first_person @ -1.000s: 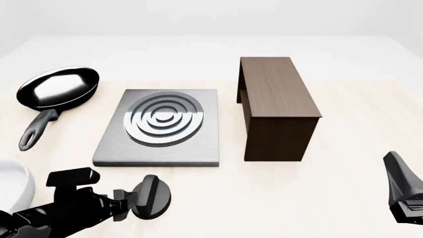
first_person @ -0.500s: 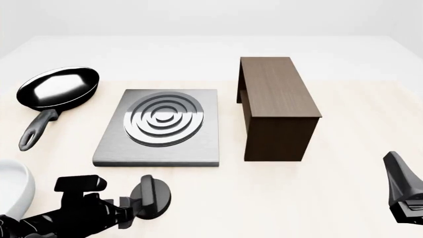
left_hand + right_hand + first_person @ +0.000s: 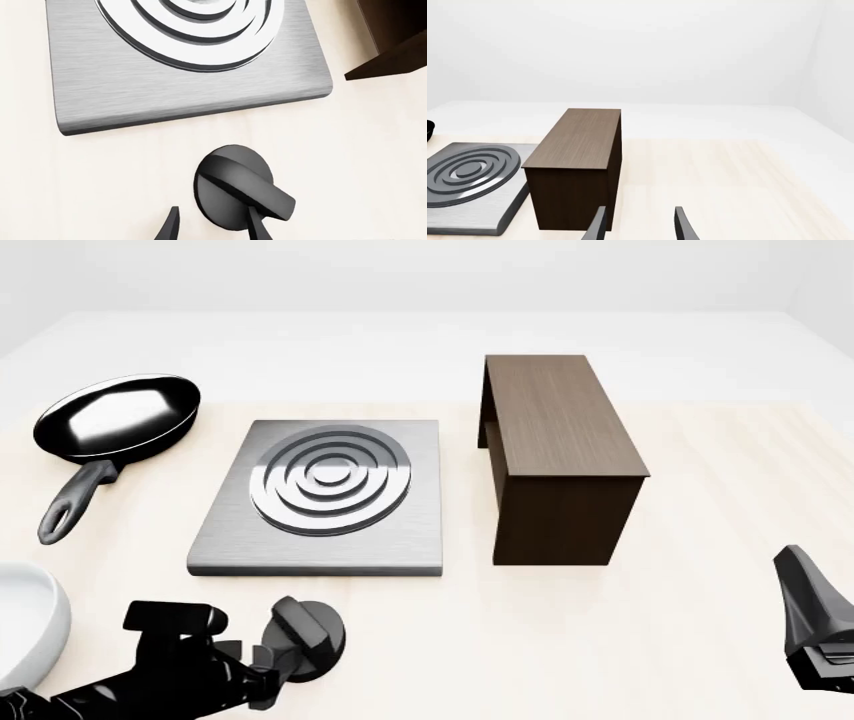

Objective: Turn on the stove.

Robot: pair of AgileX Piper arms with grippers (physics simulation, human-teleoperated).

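The stove (image 3: 320, 495) is a flat grey metal slab with raised silver rings, left of centre; its near part shows in the left wrist view (image 3: 187, 85). Its black round ridged knob (image 3: 310, 638) lies on the table just in front of it. My left gripper (image 3: 271, 672) is open right at the near side of the knob (image 3: 233, 187). One finger (image 3: 255, 226) overlaps the knob's near edge and the other (image 3: 170, 227) stands off to its side. My right gripper (image 3: 798, 585) is open and empty at the near right; it also shows in the right wrist view (image 3: 639, 227).
A black frying pan (image 3: 118, 420) lies at the far left. A dark brown wooden stand (image 3: 561, 455) is right of the stove, seen also in the right wrist view (image 3: 577, 170). A white bowl (image 3: 20, 625) sits at the near left edge.
My left arm has drawn back toward the near edge and sunk lower in the front view. The knob's ridge now sits at a different angle. The right arm has not moved.
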